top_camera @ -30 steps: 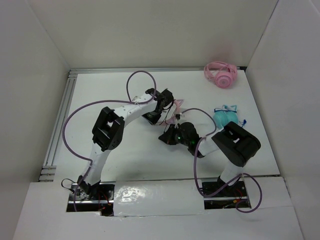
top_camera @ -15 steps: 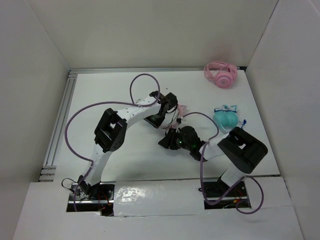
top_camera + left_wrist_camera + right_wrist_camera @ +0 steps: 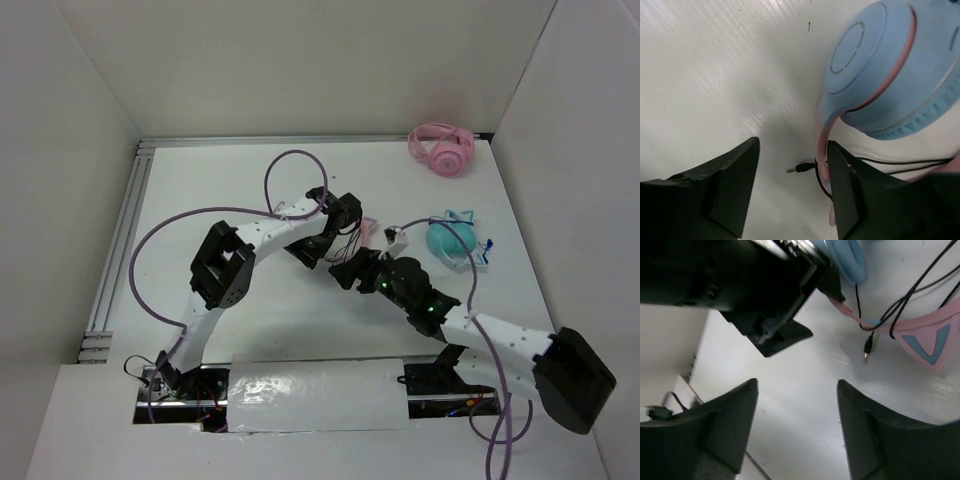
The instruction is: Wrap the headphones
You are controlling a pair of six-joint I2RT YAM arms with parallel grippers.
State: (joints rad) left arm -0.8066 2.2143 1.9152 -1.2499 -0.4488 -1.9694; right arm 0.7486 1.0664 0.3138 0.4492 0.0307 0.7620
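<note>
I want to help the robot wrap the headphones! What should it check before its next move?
1. Left gripper open: ok.
2. Right gripper open and empty: ok.
3. Plug in sight: ok, it lies free on the table.
4. Cable wrapped round the headphones: ok, it is wound round the headband.
5. Room between the two grippers: cannot tell, they are close together.

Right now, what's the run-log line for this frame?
left jaws: open over cable plug | right jaws: open, empty | headphones: on table, wrapped
</note>
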